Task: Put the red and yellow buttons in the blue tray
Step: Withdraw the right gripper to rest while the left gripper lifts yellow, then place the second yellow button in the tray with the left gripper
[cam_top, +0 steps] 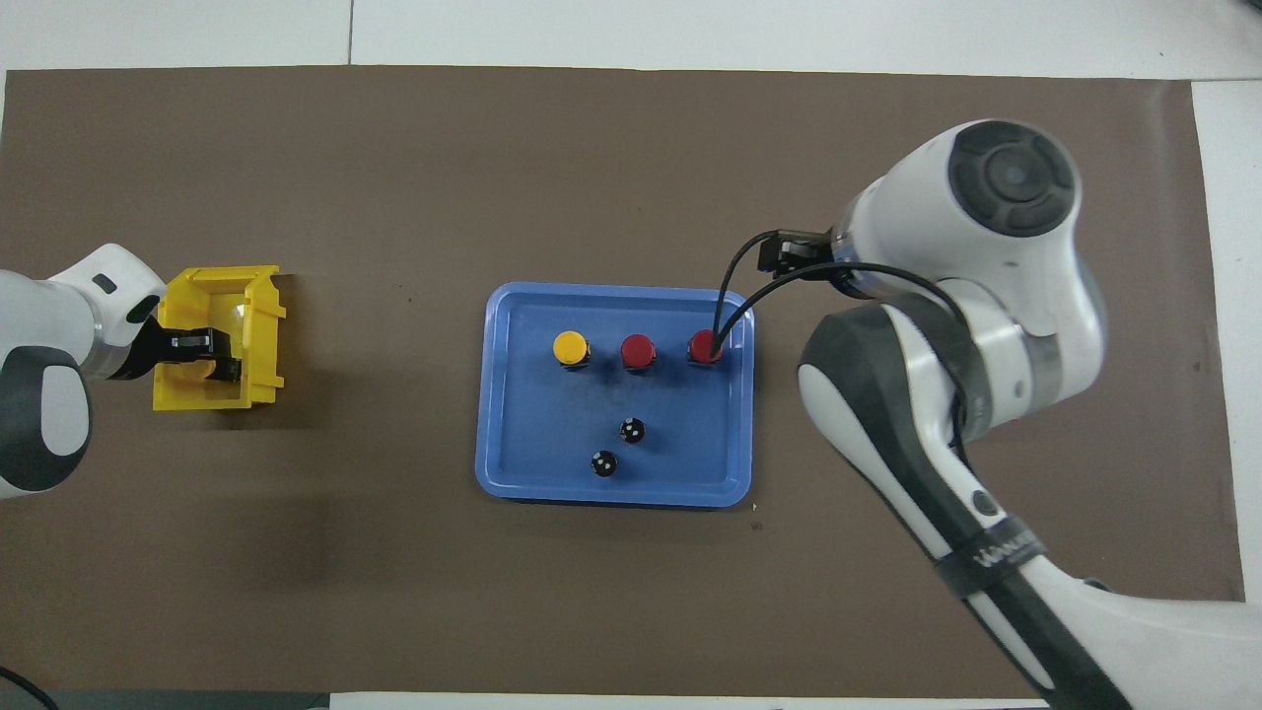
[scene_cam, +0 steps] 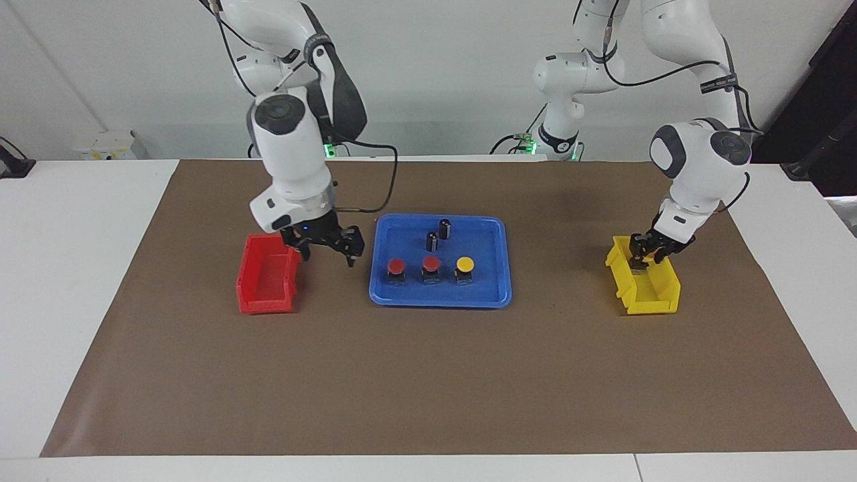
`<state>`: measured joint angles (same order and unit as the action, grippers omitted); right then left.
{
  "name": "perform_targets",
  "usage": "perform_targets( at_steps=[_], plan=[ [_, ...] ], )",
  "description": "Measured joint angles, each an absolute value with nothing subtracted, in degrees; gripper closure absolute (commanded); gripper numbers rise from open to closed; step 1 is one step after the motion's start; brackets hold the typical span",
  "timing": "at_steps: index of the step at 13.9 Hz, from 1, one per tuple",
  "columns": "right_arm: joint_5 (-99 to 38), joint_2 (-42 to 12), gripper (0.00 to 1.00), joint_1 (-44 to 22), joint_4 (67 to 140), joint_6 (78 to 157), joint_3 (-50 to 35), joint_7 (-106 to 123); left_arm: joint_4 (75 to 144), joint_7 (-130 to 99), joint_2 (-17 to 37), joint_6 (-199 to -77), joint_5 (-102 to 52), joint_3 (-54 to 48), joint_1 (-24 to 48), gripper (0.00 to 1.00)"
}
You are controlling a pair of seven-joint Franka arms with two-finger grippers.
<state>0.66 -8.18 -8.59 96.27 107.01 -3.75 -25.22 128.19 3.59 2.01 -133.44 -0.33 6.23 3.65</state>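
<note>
The blue tray (scene_cam: 495,294) lies mid-table and also shows in the overhead view (cam_top: 513,473). In it stand two red buttons (scene_cam: 396,266) (scene_cam: 430,263) and one yellow button (scene_cam: 464,264) in a row; they also show in the overhead view (cam_top: 703,345) (cam_top: 638,349) (cam_top: 571,347). My right gripper (scene_cam: 328,246) is open and empty, raised between the red bin (scene_cam: 268,281) and the tray. My left gripper (scene_cam: 644,258) reaches down into the yellow bin (scene_cam: 653,294). In the overhead view a rounded orange-yellow shape (cam_top: 204,373) lies at that gripper (cam_top: 202,355); I cannot tell whether it is held.
Two small dark cylinders (scene_cam: 444,227) (scene_cam: 432,241) stand in the tray, nearer to the robots than the buttons. The red bin sits toward the right arm's end, the yellow bin (cam_top: 261,325) toward the left arm's end. A brown mat (scene_cam: 428,375) covers the table.
</note>
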Motion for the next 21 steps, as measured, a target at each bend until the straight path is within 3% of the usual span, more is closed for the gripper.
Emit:
perform_targets(
  at_steps=[3,6,8,14,21],
  plan=[
    [0.60,-6.46,0.00,-2.97,89.51,97.16,-3.71,-16.92,125.20,3.54,2.03,-130.65,-0.33,6.17,3.59,0.99],
    [0.68,-6.39,0.00,-0.14,82.67,89.32,-3.68,-11.11,109.99,1.21,2.21,-112.54,-0.36,5.62,4.17,0.99],
    [0.77,-6.39,0.00,0.39,80.13,86.22,-3.68,-8.89,102.05,-6.59,2.27,-105.36,-0.42,5.06,8.28,0.99],
    [0.94,-5.61,0.00,2.97,82.01,82.13,-3.55,-5.23,110.05,-31.79,6.28,-120.53,-2.09,3.80,31.09,0.99],
    [0.93,2.51,0.00,2.57,94.45,89.08,-4.10,-2.44,110.41,-32.16,12.33,-126.89,-3.82,3.92,35.78,0.99]
  ],
)
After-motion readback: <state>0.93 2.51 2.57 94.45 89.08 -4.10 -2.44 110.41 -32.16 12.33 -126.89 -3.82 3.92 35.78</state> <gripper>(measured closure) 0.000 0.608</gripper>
